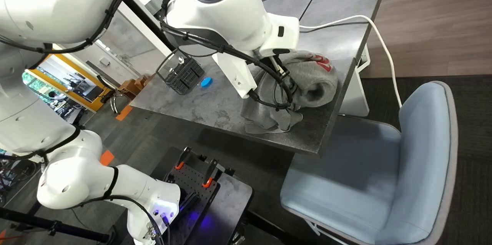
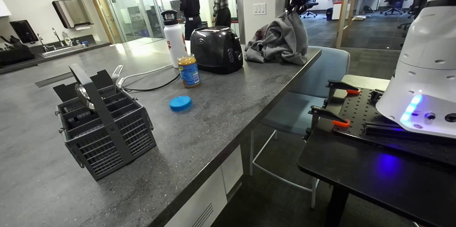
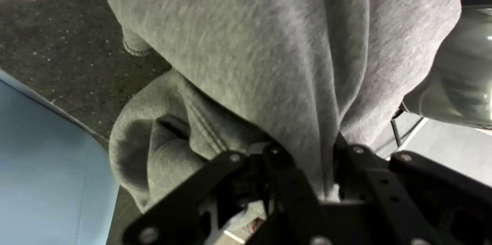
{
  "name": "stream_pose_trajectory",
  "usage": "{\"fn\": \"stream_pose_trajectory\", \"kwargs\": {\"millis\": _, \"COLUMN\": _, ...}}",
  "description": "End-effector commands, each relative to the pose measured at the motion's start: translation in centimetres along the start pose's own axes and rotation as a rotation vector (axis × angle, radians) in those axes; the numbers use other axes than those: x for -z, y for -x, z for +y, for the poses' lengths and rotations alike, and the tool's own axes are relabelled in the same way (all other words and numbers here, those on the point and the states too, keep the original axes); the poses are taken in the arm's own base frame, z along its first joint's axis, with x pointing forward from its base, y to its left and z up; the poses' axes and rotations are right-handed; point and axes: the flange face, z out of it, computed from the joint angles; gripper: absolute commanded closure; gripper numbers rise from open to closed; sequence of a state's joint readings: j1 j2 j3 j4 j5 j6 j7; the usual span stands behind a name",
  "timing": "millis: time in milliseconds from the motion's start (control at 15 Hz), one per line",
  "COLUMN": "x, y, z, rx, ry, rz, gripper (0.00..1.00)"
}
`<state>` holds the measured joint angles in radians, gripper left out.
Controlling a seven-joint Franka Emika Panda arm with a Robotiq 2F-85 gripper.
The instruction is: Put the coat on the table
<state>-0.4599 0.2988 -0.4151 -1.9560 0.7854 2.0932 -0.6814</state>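
Observation:
The coat (image 1: 317,83), a crumpled grey cloth (image 2: 281,40) with a red print, lies bunched on the grey table (image 2: 199,127) near its far corner. In an exterior view it also shows under the arm. Its top is pulled up to a peak at my gripper (image 2: 291,9), and its lower folds rest on the table. In the wrist view the coat (image 3: 246,52) fills the middle and runs in between the fingers of my gripper (image 3: 305,147), which is opening. The fingertips are partly hidden by the cloth.
A black toaster (image 2: 215,50) stands right beside the coat. A white bottle (image 2: 174,41), a jar (image 2: 188,72), a blue lid (image 2: 180,103) and a grey cutlery basket (image 2: 107,127) stand along the table. A blue chair (image 1: 423,160) is at the table corner.

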Motion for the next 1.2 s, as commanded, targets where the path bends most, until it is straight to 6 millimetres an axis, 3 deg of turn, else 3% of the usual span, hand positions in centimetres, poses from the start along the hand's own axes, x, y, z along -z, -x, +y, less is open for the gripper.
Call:
{"fn": "stream_pose_trajectory", "kwargs": {"millis": 0, "x": 2.3, "y": -0.5, "z": -2.4, "rx": -0.005, "ry": 0.020, "rz": -0.013, "gripper": 0.40}}
{"fn": "stream_pose_trajectory", "kwargs": {"millis": 133, "x": 4.8, "y": -0.3, "z": -4.4, "rx": 0.025, "ry": 0.028, "rz": 0.008, "gripper": 0.24}}
{"fn": "stream_pose_trajectory", "kwargs": {"millis": 333, "x": 10.1, "y": 0.9, "z": -7.6, "rx": 0.093, "ry": 0.037, "rz": 0.040, "gripper": 0.03}}
{"fn": "stream_pose_trajectory", "kwargs": {"millis": 400, "x": 11.9, "y": 1.5, "z": -8.5, "rx": 0.118, "ry": 0.038, "rz": 0.040, "gripper": 0.00}}
{"fn": "stream_pose_trajectory", "kwargs": {"millis": 600, "x": 17.2, "y": 3.3, "z": -10.4, "rx": 0.171, "ry": 0.090, "rz": 0.036, "gripper": 0.00}}
{"fn": "stream_pose_trajectory", "kwargs": {"millis": 733, "x": 19.4, "y": 4.1, "z": -11.1, "rx": 0.185, "ry": 0.099, "rz": 0.039, "gripper": 0.00}}
{"fn": "stream_pose_trajectory", "kwargs": {"millis": 933, "x": 21.3, "y": 5.1, "z": -11.7, "rx": 0.201, "ry": 0.107, "rz": 0.044, "gripper": 0.00}}
{"fn": "stream_pose_trajectory", "kwargs": {"millis": 1133, "x": 21.9, "y": 5.3, "z": -12.0, "rx": 0.208, "ry": 0.111, "rz": 0.056, "gripper": 0.00}}
